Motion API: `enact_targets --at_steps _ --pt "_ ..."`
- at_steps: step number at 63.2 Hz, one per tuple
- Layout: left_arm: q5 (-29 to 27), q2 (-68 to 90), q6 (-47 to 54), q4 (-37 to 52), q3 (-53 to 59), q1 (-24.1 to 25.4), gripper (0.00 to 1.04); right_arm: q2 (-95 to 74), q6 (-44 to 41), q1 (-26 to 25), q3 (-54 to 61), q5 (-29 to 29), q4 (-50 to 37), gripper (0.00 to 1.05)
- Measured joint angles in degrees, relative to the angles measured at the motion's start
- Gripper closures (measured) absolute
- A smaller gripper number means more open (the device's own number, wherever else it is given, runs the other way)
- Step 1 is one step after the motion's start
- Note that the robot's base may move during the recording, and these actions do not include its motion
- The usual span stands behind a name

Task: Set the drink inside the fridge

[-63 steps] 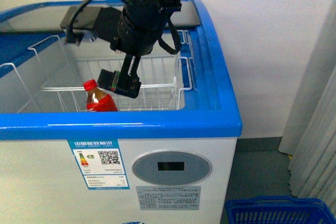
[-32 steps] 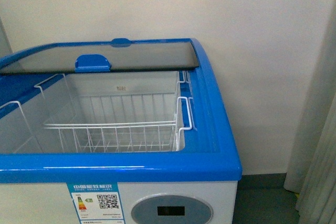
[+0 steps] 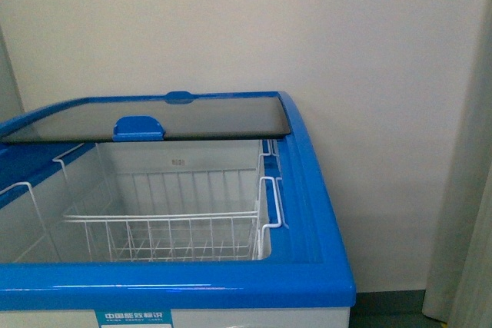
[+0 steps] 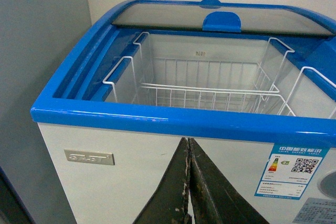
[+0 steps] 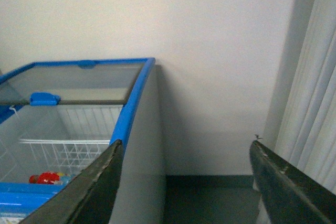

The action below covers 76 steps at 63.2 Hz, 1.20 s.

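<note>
The fridge (image 3: 315, 213) is a white chest freezer with a blue rim. Its glass lid (image 3: 192, 117) is slid back and its white wire basket (image 3: 184, 224) hangs inside. No arm and no drink show in the front view. In the right wrist view a red bit of the drink (image 5: 44, 178) lies low inside the fridge (image 5: 131, 103). My right gripper (image 5: 186, 145) is open and empty, beside the fridge's right side. My left gripper (image 4: 188, 140) is shut and empty, in front of the fridge's front wall (image 4: 131, 156), below the rim.
A pale curtain (image 3: 469, 213) hangs right of the fridge and also shows in the right wrist view (image 5: 310, 77). A white wall stands behind. A grey panel (image 4: 37, 77) stands by the fridge's left side. Dark floor (image 5: 210, 198) lies between fridge and curtain.
The right arm that hung over the basket has left the front view. The drink no longer shows there. The view has lifted, so the fridge sits lower in the frame.
</note>
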<state>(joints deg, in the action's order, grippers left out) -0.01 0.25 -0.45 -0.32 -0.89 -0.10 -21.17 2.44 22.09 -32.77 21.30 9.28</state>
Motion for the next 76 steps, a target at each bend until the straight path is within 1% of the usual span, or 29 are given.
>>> enact_targets --at_steps 3,5,10,15,16,21,22,24,26,28,32,52,76 --pt "0.00 0.00 0.00 0.00 0.00 0.00 1.02 1.11 -0.61 -1.90 2.64 -1.75 -0.81 0.48" --pt "0.00 0.00 0.00 0.00 0.00 0.00 1.02 2.10 -1.03 -3.65 5.90 -3.91 -1.51 0.55" --pt "0.00 0.00 0.00 0.00 0.00 0.00 1.02 3.82 -1.49 -6.34 9.79 -6.40 -2.60 0.67" --pt "0.00 0.00 0.00 0.00 0.00 0.00 1.02 6.78 -1.90 -9.64 13.57 -9.55 -4.04 0.85" --pt "0.00 0.00 0.00 0.00 0.00 0.00 1.02 7.54 -1.92 -10.47 14.47 -10.29 -4.44 0.90" --pt "0.00 0.00 0.00 0.00 0.00 0.00 1.02 8.87 -2.12 -12.17 16.48 -11.96 -5.11 1.02" --pt "0.00 0.00 0.00 0.00 0.00 0.00 1.02 9.05 -2.32 -12.39 16.76 -12.15 -5.22 1.02" --pt "0.00 0.00 0.00 0.00 0.00 0.00 1.02 9.64 -2.19 -13.79 17.57 -14.47 -5.31 1.02" --pt "0.00 0.00 0.00 0.00 0.00 0.00 1.02 10.34 -2.29 -17.11 18.73 -18.64 -5.55 1.02" --pt "0.00 0.00 0.00 0.00 0.00 0.00 1.02 10.75 -2.29 -19.30 19.56 -20.15 -5.73 1.02" --pt "0.00 0.00 0.00 0.00 0.00 0.00 1.02 12.15 -2.27 -21.53 21.33 -20.63 -6.45 1.02" --pt "0.00 0.00 0.00 0.00 0.00 0.00 1.02 15.72 -2.27 -21.86 26.67 -21.16 -8.13 1.02" --pt "0.00 0.00 0.00 0.00 0.00 0.00 1.02 18.29 -2.27 -21.86 29.77 -21.18 -8.76 1.02"
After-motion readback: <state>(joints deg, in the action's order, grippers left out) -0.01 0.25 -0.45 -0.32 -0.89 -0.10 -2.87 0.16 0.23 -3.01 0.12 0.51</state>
